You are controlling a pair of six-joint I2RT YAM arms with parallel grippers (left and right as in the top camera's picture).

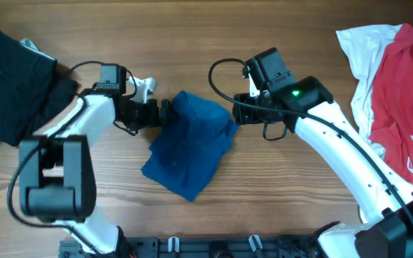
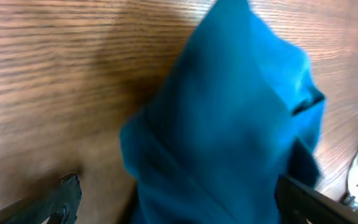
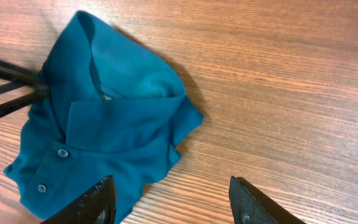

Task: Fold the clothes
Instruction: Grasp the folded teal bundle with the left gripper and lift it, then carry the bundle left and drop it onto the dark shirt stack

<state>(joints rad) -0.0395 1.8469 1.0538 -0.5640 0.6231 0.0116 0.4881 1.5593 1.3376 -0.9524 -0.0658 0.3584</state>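
Observation:
A dark blue shirt (image 1: 190,147) lies bundled in rough folds at the table's middle, its collar and buttons (image 3: 63,152) facing up in the right wrist view. My left gripper (image 1: 165,113) is at the shirt's upper left edge. Its jaws are wide open, with blue cloth (image 2: 229,124) lying loose between the fingertips (image 2: 67,198). My right gripper (image 1: 235,109) hovers at the shirt's upper right edge, open. One of its fingers (image 3: 95,200) is over the cloth's edge, the other above bare wood. More clothes lie at both sides.
A black garment (image 1: 13,79) is piled at the far left, beside the left arm. A white garment (image 1: 361,50) and a red one with white print (image 1: 407,100) lie heaped at the right edge, behind the right arm. Bare wooden tabletop (image 1: 278,193) surrounds the blue shirt.

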